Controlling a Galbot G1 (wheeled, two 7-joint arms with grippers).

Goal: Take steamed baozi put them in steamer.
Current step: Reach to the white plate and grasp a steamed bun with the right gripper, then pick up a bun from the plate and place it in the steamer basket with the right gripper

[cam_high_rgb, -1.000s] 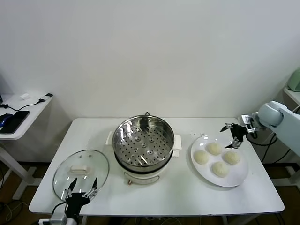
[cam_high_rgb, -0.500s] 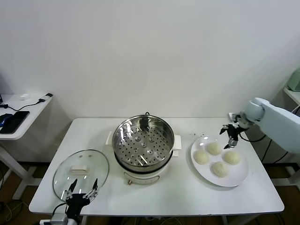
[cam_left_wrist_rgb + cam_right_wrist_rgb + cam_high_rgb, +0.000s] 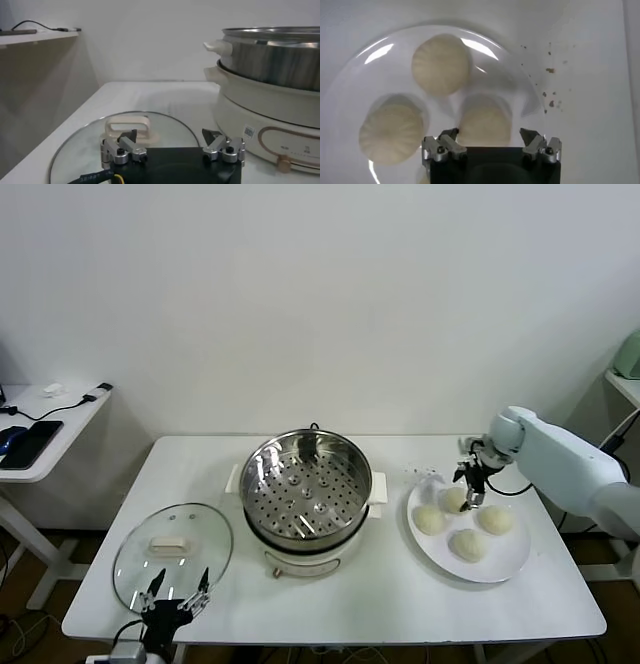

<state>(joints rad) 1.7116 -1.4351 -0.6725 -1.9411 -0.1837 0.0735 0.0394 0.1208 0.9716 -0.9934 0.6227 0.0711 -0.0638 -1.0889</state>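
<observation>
The right gripper point(image 3: 469, 487) hangs over the far edge of the white plate point(image 3: 505, 562), jaws spread wide and empty above one steamed baozi point(image 3: 485, 122) (four buns sit on the plate). Bare table point(image 3: 390, 584) lies between plate and steamer point(image 3: 305, 489), whose perforated tray holds nothing. The left gripper point(image 3: 175, 596) waits open, empty, by the glass lid point(image 3: 172, 549).

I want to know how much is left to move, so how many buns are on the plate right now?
4, all on the white plate, none in the steamer: one at the back under the right claw, one left, one right, one at the front.
</observation>
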